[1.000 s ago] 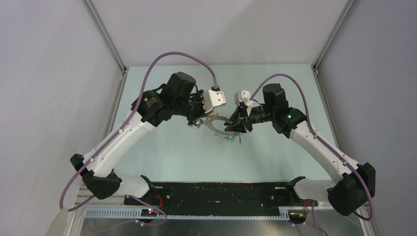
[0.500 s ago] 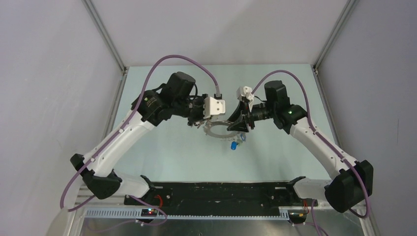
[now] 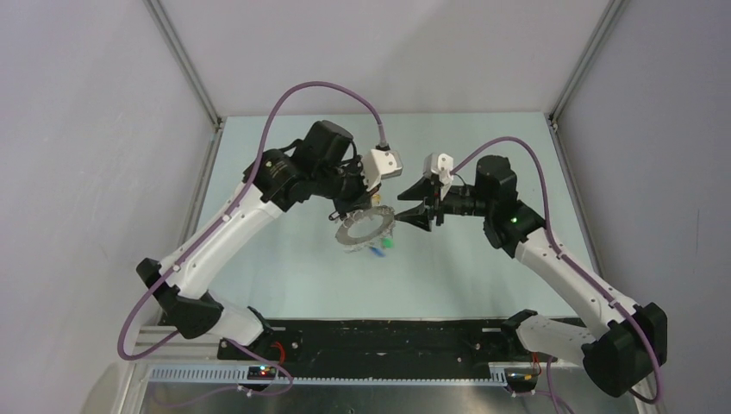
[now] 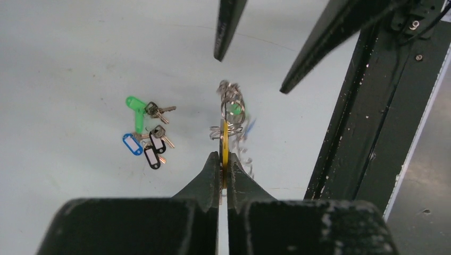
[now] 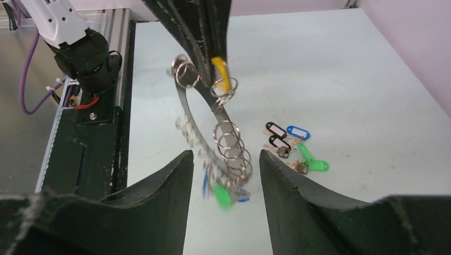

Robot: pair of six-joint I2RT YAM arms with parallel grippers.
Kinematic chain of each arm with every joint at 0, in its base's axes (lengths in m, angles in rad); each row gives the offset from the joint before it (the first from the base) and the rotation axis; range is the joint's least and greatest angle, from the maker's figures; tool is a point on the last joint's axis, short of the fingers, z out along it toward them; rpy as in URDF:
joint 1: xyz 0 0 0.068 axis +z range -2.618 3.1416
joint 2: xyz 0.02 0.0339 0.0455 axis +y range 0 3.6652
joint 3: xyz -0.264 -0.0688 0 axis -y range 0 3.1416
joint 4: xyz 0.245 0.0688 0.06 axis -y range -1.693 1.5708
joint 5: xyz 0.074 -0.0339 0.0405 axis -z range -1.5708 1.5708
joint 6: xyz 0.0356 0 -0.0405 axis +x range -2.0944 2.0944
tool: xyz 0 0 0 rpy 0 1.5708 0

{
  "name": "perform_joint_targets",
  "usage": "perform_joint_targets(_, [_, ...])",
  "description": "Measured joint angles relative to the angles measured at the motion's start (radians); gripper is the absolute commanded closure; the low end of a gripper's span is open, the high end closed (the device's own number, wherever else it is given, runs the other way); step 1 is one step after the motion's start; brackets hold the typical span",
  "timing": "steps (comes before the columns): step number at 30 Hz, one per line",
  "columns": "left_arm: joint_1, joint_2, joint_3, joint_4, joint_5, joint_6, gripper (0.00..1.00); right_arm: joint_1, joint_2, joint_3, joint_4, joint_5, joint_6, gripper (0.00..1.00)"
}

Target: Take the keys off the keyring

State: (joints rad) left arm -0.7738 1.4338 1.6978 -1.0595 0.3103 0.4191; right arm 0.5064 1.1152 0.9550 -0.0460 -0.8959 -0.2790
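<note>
1. Since a second ago, the left gripper [image 3: 359, 210] has been holding the keyring [image 3: 363, 229] roughly in place, beside the right gripper [image 3: 412, 213], which is open and now closing toward the rim.
2. The pale green table [image 3: 465, 276] is lying under both arms, with a black rail [image 3: 388, 341] running along its near edge.
3. The left gripper is clamping the keyring's rim edge-on between its two closed fingers [image 4: 206, 179]. It is holding the flat grey ring tilted in the air, clear of the table.
4. The right gripper is standing with its jaws spread wide, just beside the ring and holding nothing. In the right wrist view, the ring is hanging in front of the gap between its fingers.
5. Small wire split rings [image 5: 230, 143] are dangling along the keyring's rim. A yellow tag [image 5: 220, 71] is sitting by the left fingertips, and a blurred green tag [image 5: 222, 195] is swinging at the bottom.
6. A bunch of loose keys [image 4: 147, 133] with green, blue and black tags is lying on the table, off the keyring and apart from it.
</note>
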Motion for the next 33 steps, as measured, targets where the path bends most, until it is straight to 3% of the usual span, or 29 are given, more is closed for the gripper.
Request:
perform_joint_targets(12, [0.000,0.045,0.073,-0.051,-0.021,-0.132,1.00,0.123,-0.001,-0.076,0.241,0.164,0.040,0.58])
perform_joint_targets(17, [0.000,0.046,0.100,-0.057,-0.010,-0.142,1.00,0.132,0.019,-0.076,0.308,0.190,0.057,0.75])
perform_joint_targets(25, [0.000,0.046,0.130,-0.058,0.011,-0.159,1.00,0.138,0.039,-0.079,0.355,0.202,0.089,0.78])
perform_joint_targets(27, [0.001,0.046,0.130,-0.058,0.012,-0.162,1.00,0.138,0.039,-0.079,0.360,0.204,0.090,0.85])
perform_joint_targets(29, [0.001,0.046,0.130,-0.059,0.013,-0.167,1.00,0.138,0.039,-0.079,0.367,0.208,0.092,0.98])
perform_joint_targets(33, [0.012,0.047,0.132,-0.062,0.013,-0.179,1.00,0.138,0.035,-0.079,0.366,0.208,0.092,1.00])
